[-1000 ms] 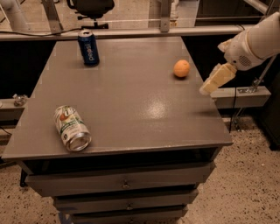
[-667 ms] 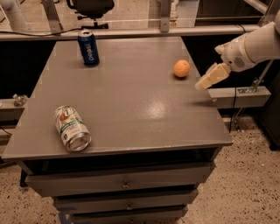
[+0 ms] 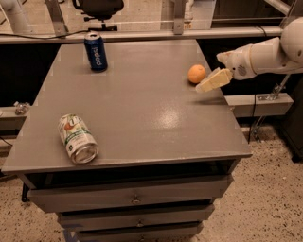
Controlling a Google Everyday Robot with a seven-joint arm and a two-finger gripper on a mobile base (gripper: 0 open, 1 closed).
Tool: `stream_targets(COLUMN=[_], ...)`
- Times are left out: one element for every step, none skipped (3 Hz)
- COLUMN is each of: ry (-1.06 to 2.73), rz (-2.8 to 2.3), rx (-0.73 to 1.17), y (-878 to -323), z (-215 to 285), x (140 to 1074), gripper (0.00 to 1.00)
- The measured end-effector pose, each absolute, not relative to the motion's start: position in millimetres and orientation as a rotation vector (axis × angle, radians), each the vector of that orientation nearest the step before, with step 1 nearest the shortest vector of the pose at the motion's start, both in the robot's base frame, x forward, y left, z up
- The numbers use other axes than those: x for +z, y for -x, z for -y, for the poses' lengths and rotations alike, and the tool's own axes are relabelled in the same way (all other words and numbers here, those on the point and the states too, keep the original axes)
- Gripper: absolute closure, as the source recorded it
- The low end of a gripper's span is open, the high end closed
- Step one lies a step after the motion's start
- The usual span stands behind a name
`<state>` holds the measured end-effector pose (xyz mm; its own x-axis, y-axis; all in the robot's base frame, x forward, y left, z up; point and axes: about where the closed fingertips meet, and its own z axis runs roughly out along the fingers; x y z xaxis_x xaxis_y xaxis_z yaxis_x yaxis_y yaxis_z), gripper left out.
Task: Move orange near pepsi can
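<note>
The orange (image 3: 196, 73) sits on the grey table (image 3: 142, 113) near its right edge. The pepsi can (image 3: 96, 52), dark blue with white lettering, stands upright at the table's far left. My gripper (image 3: 207, 84) reaches in from the right on a white arm and hovers just right of the orange and a little nearer than it, close to it but apart. It holds nothing.
A white-and-green can (image 3: 77, 139) lies on its side near the table's front left. Drawers (image 3: 132, 198) run under the tabletop. An office chair (image 3: 98, 8) and a rail stand behind the table.
My gripper has moved left and up the picture, closing in on the orange. The orange and both cans have not moved.
</note>
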<state>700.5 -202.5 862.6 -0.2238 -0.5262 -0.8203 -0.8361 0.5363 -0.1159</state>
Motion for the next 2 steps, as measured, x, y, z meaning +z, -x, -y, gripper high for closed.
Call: stream_targets(ry=[1.109,1.094], rz=[-1.864,-1.87], rx=[0.506,0.529], y=[-706.0,-708.0], z=[181.3,170.3], x=[854.7,842.7], gripper=[0.0,0.17])
